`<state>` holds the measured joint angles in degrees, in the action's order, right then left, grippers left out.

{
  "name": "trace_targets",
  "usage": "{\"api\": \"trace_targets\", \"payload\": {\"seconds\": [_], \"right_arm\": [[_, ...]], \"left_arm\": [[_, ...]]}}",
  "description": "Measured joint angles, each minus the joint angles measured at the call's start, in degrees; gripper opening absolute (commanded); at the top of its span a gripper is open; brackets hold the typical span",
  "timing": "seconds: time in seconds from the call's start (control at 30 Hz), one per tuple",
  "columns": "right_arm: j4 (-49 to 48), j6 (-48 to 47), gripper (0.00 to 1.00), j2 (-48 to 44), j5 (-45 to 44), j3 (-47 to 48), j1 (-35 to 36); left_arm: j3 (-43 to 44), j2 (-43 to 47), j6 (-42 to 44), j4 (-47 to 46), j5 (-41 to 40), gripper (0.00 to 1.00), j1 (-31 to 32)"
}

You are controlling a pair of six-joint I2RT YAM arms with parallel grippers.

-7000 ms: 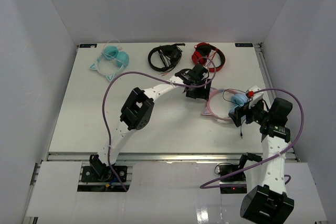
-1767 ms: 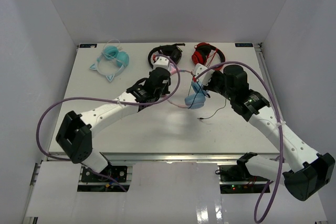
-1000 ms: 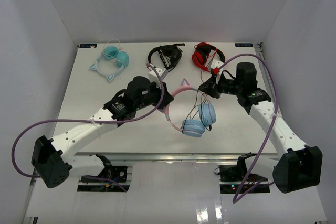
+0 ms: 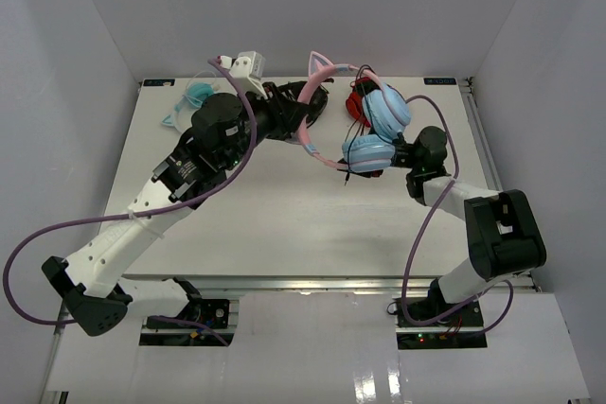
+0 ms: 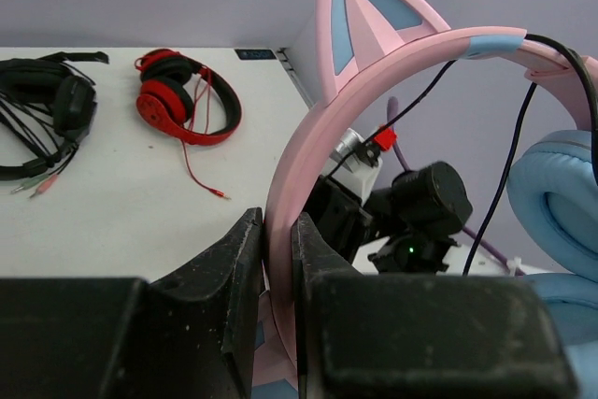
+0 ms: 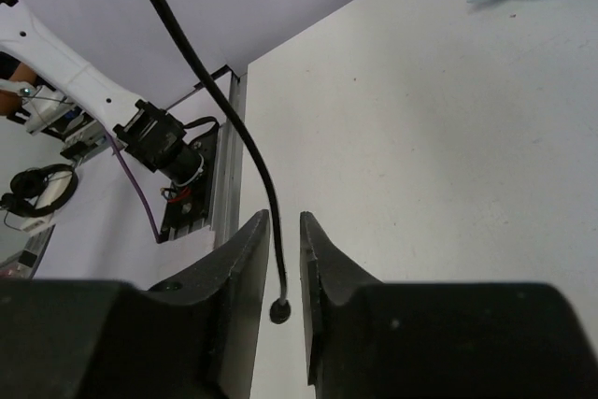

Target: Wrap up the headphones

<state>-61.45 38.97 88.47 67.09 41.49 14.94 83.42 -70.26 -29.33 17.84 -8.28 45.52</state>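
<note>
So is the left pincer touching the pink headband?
Touching. The left wrist view shows the left pincer shut on the headphones, a finger against each side of the pink headband.

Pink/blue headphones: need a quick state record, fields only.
headphones: up off the table
left gripper: shut on the pink headband
right gripper: fingers close together, black cable between them; grip unclear
cable route: crosses the headband near one ear cup
still on table: red pair, black pair, teal pair
</note>
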Motion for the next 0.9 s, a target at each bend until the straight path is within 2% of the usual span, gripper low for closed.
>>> {"api": "trace_targets", "payload": {"seconds": [0.23, 0.37, 0.6, 0.77, 0.9], "right_arm": [[3.0, -3.9, 0.08, -1.6, -1.4, -1.5, 1.0], [16.7, -15.1, 0.08, -8.6, -6.1, -1.5, 2.9], [45.6, -45.4, 0.08, -24.0, -25.4, -0.5, 15.2], [59.7, -59.5, 0.08, -26.5, -39.8, 1.3, 17.5], [71.5, -70.4, 0.08, -25.9, -51.0, 4.9, 21.3]], "left_arm": [[-0.7, 0.2, -2.9, -0.2, -9.2, 0.0, 0.0], [-2.3, 0.8, -6.7, 0.9, -17.4, 0.0, 0.0], [-8.0, -0.7, -16.9, 1.3, -30.9, 0.0, -2.0], [-8.3, -7.4, -21.9, 2.9, -33.9, 0.0, -4.0], [-8.1, -13.6, -20.8, 5.2, -32.7, 0.0, -4.2]]}}
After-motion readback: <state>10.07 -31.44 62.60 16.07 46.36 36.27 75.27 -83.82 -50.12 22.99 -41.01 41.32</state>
